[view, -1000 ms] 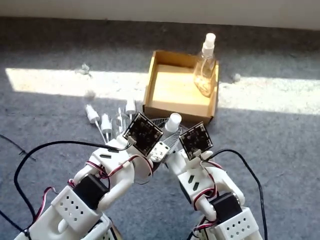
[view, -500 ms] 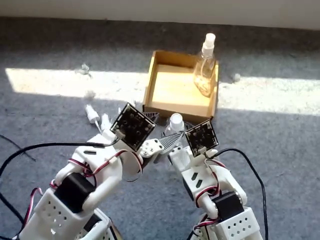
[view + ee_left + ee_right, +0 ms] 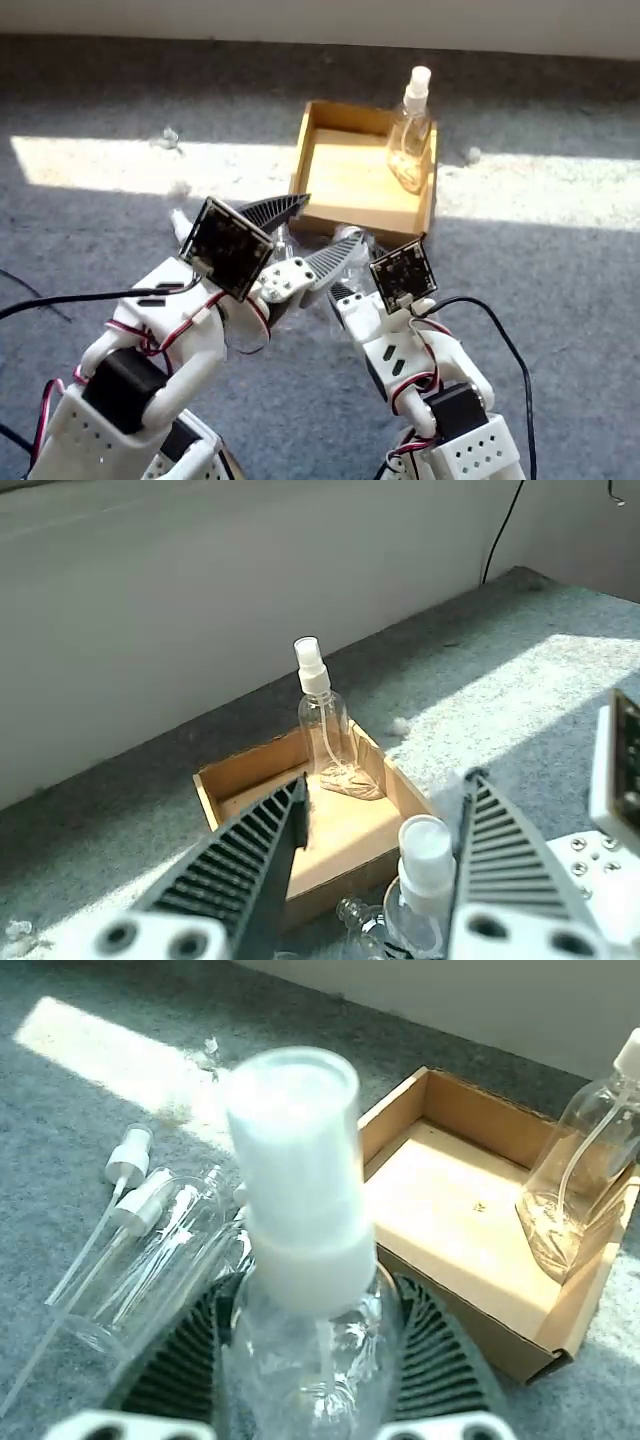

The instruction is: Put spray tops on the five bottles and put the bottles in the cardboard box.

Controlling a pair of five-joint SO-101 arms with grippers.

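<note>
Left arm (image 3: 165,345), right arm (image 3: 400,355): white plastic shells, rounded edges, small slots in upper links. Black servo blocks (image 3: 120,385) seated between segments. Red, black and white wires (image 3: 150,335) looped at joints; thicker black cable (image 3: 505,350) along each side. Square black board (image 3: 227,248) with grid of tiny dots on each wrist. Base housings (image 3: 470,450) white, rows of round holes. Left claw (image 3: 388,780), right claw (image 3: 315,1360): dark grey ribbed fingers tapering to points, pale mounts with screw holes.
</note>
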